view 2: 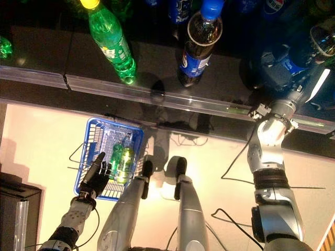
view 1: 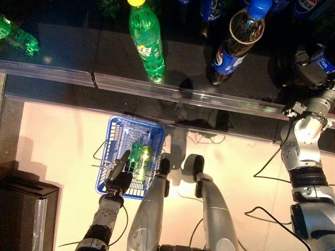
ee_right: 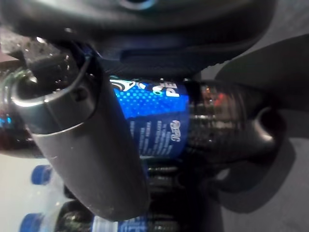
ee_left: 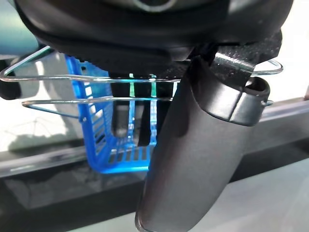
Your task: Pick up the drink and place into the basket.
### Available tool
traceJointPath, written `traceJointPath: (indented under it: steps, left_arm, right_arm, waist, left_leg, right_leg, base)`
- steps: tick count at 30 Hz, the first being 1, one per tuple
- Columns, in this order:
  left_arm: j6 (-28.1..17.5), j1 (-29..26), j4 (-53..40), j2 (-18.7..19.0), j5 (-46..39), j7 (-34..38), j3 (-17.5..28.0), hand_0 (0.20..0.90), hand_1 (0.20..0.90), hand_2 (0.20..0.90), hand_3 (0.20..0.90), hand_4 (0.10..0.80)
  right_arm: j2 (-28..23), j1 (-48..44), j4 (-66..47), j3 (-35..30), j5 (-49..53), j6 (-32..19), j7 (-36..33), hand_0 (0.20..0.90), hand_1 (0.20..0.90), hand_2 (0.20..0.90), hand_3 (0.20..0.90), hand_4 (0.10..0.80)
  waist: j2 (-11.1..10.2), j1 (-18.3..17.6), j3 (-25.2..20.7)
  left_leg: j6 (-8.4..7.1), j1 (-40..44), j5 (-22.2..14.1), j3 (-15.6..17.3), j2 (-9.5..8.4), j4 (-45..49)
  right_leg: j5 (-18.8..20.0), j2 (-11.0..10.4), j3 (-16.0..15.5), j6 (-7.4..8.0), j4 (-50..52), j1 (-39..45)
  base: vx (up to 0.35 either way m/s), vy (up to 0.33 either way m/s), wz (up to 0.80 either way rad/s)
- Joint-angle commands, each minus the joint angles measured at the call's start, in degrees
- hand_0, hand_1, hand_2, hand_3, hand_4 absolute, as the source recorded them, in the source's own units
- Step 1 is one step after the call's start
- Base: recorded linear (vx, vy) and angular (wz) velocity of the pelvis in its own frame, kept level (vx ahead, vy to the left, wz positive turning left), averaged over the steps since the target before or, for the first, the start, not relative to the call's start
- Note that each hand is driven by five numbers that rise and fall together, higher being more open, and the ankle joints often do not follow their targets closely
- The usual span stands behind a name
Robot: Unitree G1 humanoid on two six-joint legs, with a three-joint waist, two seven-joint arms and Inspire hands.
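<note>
My right hand [view 1: 308,72] reaches onto the dark shelf at the far right. In the right wrist view its thumb [ee_right: 82,140] and fingers are spread open around a dark cola bottle with a blue label [ee_right: 159,126]. That bottle also shows at the right edge of the left eye view [view 1: 325,60]. My left hand [view 1: 119,180] is shut on the thin wire handles [ee_left: 96,79] of the blue basket [view 1: 116,129], which hangs low at the left in front of the shelf. Green bottles [view 1: 140,159] lie inside the basket.
On the shelf stand a green bottle [view 1: 146,39] and a dark cola bottle with a blue cap [view 1: 235,44]; another green bottle [view 1: 18,36] lies at the far left. A pale rail [view 1: 183,94] runs along the shelf's front edge. A dark box [view 1: 26,209] stands at the lower left.
</note>
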Motion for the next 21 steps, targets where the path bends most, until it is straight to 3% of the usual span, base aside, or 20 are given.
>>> traceJointPath:
  steps: [1,12,21]
  left_arm:
    - [-3.9,1.0,-7.5,8.6,-2.1,-5.1,2.7,0.300,0.300,0.300,0.200,0.100]
    - [-3.3,1.8,-7.4,9.6,-2.9,-5.7,3.8,0.300,0.300,0.300,0.200,0.100]
    - [-3.1,4.2,-8.7,9.4,-2.3,-6.2,6.4,0.300,0.300,0.300,0.200,0.100]
  right_arm:
    - [-9.0,-5.2,-0.8,0.6,-3.2,-3.9,-3.8,0.300,0.300,0.300,0.200,0.100]
    - [-9.2,-4.2,-1.9,0.1,-8.9,-7.6,-7.6,0.300,0.300,0.300,0.200,0.100]
    - [-7.9,3.7,-15.1,-4.3,-18.1,-8.4,-8.7,0.300,0.300,0.300,0.200,0.100]
  waist:
    - [1.7,0.8,-1.2]
    - [1.4,1.0,-1.2]
    - [1.1,-0.6,-2.3]
  left_leg:
    - [3.50,0.5,-1.0,-2.9,-5.23,-2.2]
    - [3.87,3.4,-1.2,-3.3,-5.48,-4.0]
    - [4.45,6.5,-1.9,-2.5,-5.53,-5.5]
  right_leg:
    - [-5.8,2.7,-4.4,0.63,-0.3,5.1]
    - [-5.3,2.5,-3.7,1.40,-2.1,7.5]
    - [-4.2,1.8,-2.1,2.47,-5.3,10.5]
  base:
    - [0.000,0.000,0.00]
    - [-0.004,0.013,0.04]
    - [-0.002,0.005,0.01]
